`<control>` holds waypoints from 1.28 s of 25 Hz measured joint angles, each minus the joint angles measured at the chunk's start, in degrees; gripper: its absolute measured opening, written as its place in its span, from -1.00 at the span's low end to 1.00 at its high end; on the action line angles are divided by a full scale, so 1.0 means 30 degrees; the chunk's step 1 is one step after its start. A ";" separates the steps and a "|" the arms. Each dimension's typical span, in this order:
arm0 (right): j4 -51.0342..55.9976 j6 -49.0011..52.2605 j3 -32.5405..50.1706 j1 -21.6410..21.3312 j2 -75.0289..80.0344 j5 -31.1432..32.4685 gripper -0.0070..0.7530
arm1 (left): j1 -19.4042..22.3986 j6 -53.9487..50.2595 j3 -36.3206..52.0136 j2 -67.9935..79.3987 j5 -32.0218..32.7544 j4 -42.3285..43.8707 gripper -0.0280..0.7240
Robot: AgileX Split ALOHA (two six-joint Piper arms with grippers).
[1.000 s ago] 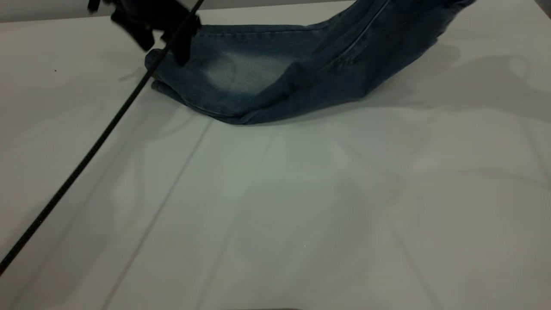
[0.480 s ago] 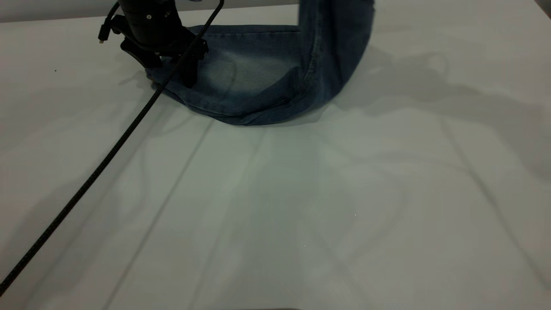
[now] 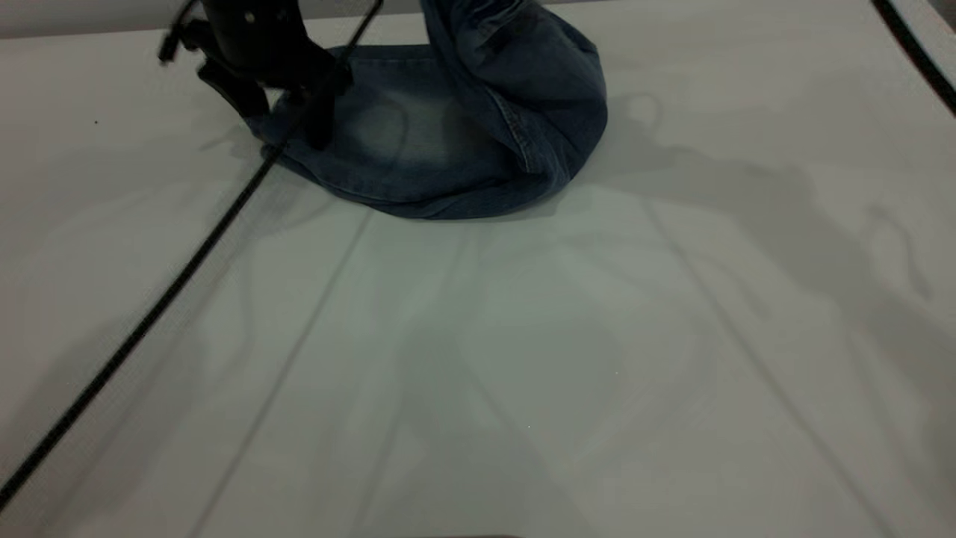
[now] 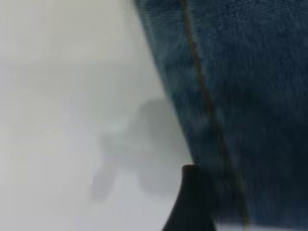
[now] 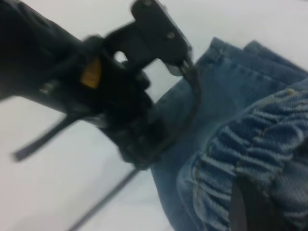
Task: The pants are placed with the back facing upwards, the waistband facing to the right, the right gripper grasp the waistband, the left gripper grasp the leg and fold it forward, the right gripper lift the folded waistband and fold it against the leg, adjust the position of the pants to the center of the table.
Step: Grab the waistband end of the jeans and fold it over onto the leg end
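- Pants (image 3: 448,149): at the far middle of the bench (image 3: 523,359), waistband end lifted and curled over the flat part.
- Left end effector (image 3: 287,123): fingers spread, hovering above the leg end.
- Right end effector (image 5: 250,207): pinching the elastic waistband (image 5: 250,149).

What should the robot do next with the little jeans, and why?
Probably the right gripper should carry the waistband further toward the leg end and lower it. That end of the pants is raised and curled over, not lying flat, while the left gripper hovers over the leg end at the far side of the table.
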 joint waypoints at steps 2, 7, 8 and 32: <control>0.0488 -0.0198 -0.0162 0.0000 0.0158 -0.0113 -0.83 | 0.0034 -0.0139 -0.0860 -0.0713 0.1096 0.0252 0.53; 0.2538 -0.2126 -0.0199 0.0178 0.1068 -0.0200 -0.83 | 0.0204 -0.0251 -0.3296 -0.2394 0.2824 0.0356 0.53; 0.3197 -0.2740 -0.0199 0.0244 0.1360 -0.0200 -0.83 | 0.0203 -0.0251 -0.3774 -0.2552 0.3052 0.0356 0.53; 1.0695 -0.7948 -0.0509 0.2565 0.4505 -0.0111 0.68 | 0.0052 0.0836 -0.5036 -0.2735 0.4557 -0.0583 0.53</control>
